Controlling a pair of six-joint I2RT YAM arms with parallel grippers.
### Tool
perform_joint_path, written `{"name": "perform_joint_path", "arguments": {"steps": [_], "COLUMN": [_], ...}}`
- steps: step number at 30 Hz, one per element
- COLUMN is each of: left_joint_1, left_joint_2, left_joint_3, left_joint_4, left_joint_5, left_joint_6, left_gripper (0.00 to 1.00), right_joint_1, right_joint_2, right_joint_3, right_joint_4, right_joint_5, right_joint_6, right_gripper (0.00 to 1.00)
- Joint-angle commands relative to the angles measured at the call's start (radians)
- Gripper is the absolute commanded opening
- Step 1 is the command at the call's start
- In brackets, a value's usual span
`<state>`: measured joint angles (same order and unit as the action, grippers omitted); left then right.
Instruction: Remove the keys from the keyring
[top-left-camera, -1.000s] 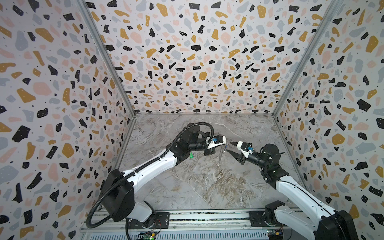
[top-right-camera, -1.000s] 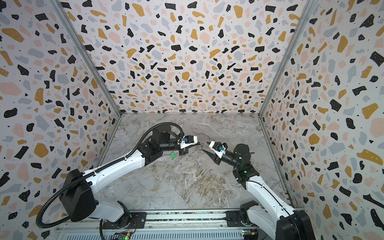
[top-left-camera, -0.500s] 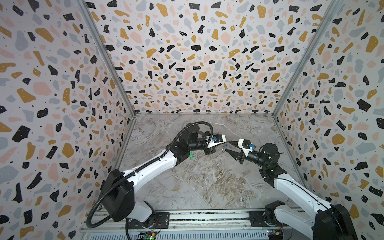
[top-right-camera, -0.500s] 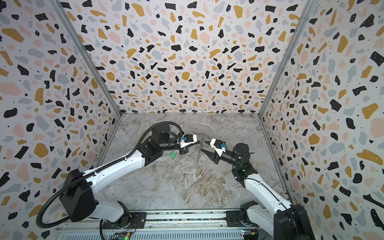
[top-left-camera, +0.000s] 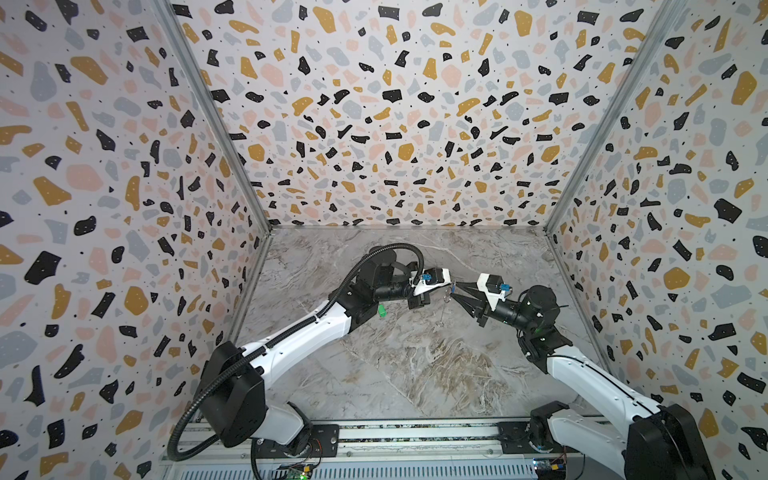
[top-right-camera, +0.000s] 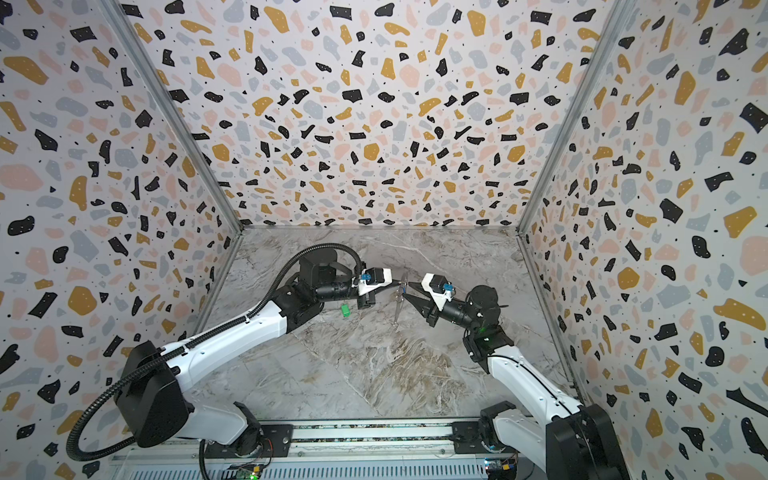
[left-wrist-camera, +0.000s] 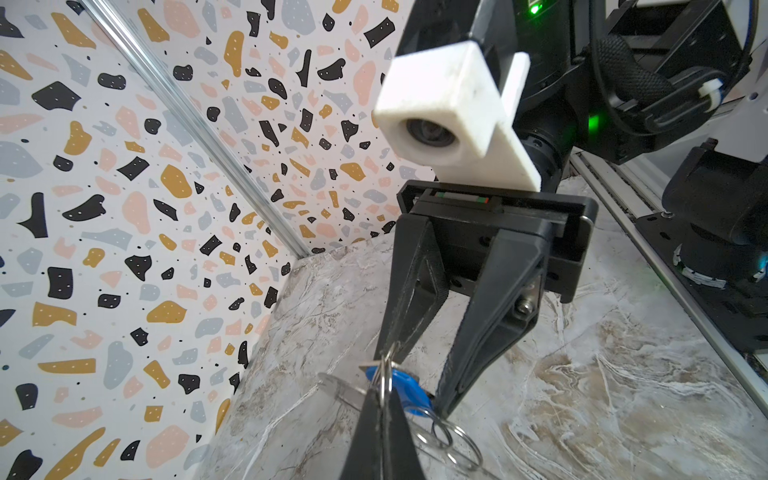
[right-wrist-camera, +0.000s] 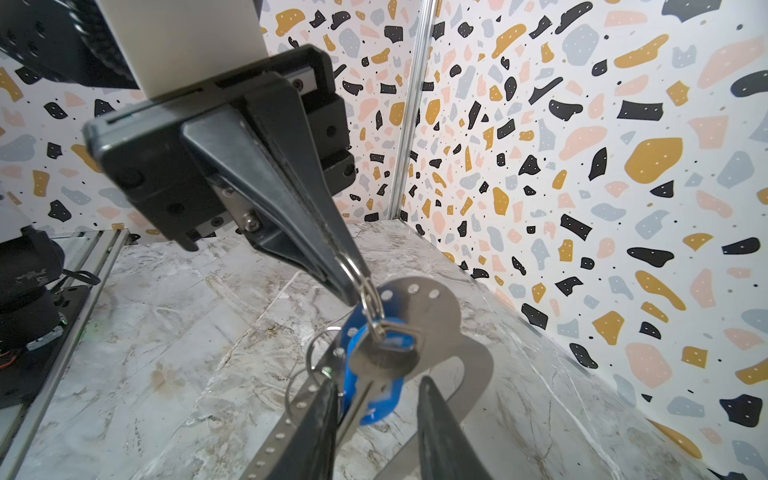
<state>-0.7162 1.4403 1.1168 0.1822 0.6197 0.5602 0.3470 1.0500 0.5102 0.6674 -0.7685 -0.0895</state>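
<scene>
My left gripper (right-wrist-camera: 353, 286) is closed on a wire ring (right-wrist-camera: 372, 299) and holds the keyring (right-wrist-camera: 440, 316) above the tabletop (top-left-camera: 395, 365), nearer its back edge. The right gripper (right-wrist-camera: 376, 395) stands open around the blue key (right-wrist-camera: 386, 403). Next, I think, it must close and pull carefully.

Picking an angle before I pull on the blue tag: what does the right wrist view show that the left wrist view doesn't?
Right wrist only: the flat face of the keyring plate with its rows of holes, a metal key hanging in front of it, and the whole left hand shut on a wire ring.
Left wrist only: the whole right hand, jaws open on either side of the blue tag.
Both: the blue tag, the pinched wire ring, and the marble tabletop.
</scene>
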Motion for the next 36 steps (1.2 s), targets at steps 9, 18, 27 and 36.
{"name": "perform_joint_path", "arguments": {"steps": [9,18,27,36], "left_joint_1": [-0.002,-0.008,-0.009,-0.009], "left_joint_2": [-0.021,-0.011,-0.006,0.014], "left_joint_3": [-0.013,-0.002,0.006,0.019], "left_joint_4": [0.097,0.095,0.089,0.091], "left_joint_5": [0.001,-0.007,-0.021,-0.020], "left_joint_6": [-0.010,-0.008,-0.009,-0.018], "left_gripper": [0.00,0.00,0.00,0.00], "right_joint_1": [-0.004,-0.003,-0.003,0.009], "right_joint_2": [-0.032,0.002,-0.014,-0.039], "right_joint_3": [0.021,0.059,0.054,0.048], "right_joint_4": [0.089,0.035,0.003,-0.003], "right_joint_5": [-0.037,-0.002,0.053,0.131], "right_joint_6": [0.051,0.060,0.005,-0.045], "right_gripper": [0.42,0.34,0.22,0.14]}}
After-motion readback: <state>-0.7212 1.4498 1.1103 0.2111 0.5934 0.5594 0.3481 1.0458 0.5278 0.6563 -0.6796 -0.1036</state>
